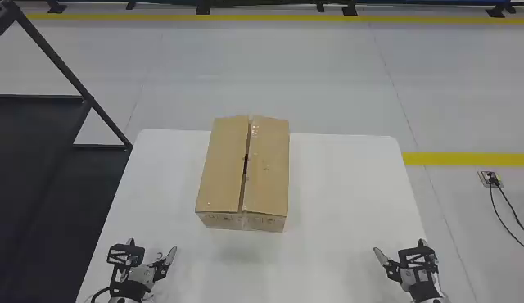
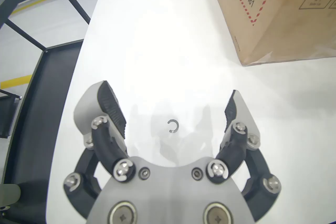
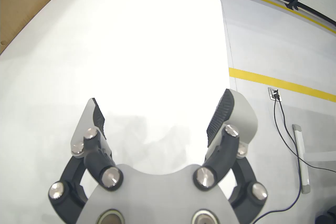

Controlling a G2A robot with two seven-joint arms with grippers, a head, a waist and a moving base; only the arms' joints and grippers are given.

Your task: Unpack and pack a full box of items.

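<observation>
**Ana:** What is the left pincer (image 2: 169, 93) doing?

**Ben:** It hangs wide open and holds nothing. Its grey metal fingers have black bumpy rubber pads (image 2: 111, 107). A tiny metal ring with a gap (image 2: 173, 126) lies on the smooth white table (image 1: 344, 196) below it.

**Ana:** And the right pincer (image 3: 160, 96)?

**Ben:** Wide open too, with nothing in it.

**Ana:** Where is the brown cardboard box (image 1: 243, 172)?

**Ben:** In the middle of the table. Seen from above, the left pincer is at seven o'clock from it and the right one at four o'clock. Both are well apart from it.

**Ana:** Has the job begun?

**Ben:** It seems not. The two top flaps (image 1: 266, 168) lie flat and shut, meeting along a seam. Opening, unpacking and packing are probably all left.

**Ana:** How would the box feel?

**Ben:** Likely stiff and smooth, with sharp corners.
</observation>
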